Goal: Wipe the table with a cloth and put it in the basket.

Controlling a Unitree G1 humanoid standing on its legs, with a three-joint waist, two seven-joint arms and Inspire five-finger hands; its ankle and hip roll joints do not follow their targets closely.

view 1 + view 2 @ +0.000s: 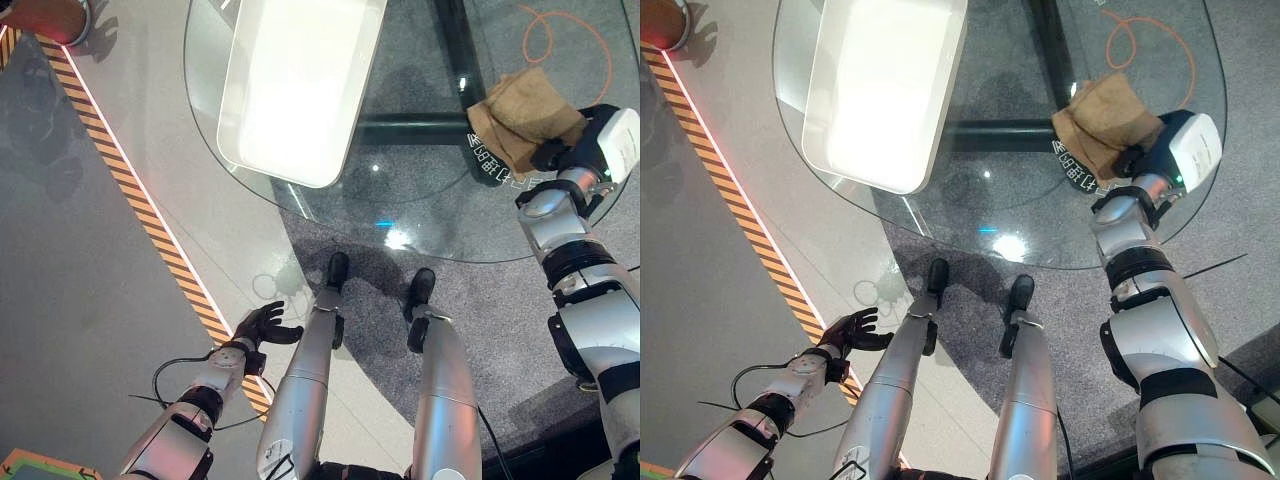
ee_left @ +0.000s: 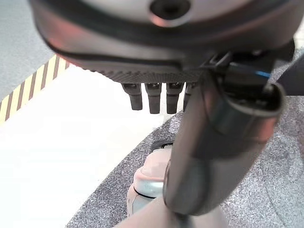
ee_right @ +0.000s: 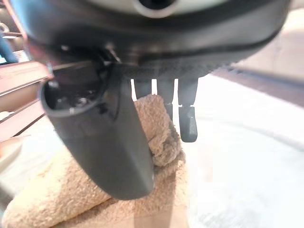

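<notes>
Right hand (image 1: 1143,153) is on the tan cloth (image 1: 1103,122) on the glass table (image 1: 1040,215), fingers (image 3: 187,124) hooked into a fold w/ thumb alongside. Imo press flat, sweep toward the white basket (image 1: 880,90) off to its left. Left hand (image 1: 264,326) hangs relaxed, fingers apart, holding nothing.

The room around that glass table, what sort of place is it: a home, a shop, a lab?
Probably a lab or showroom, not a home. The round glass table stands on grey carpet beside a smooth floor marked with a striped warning line. A brown cloth lies under the right hand.
</notes>
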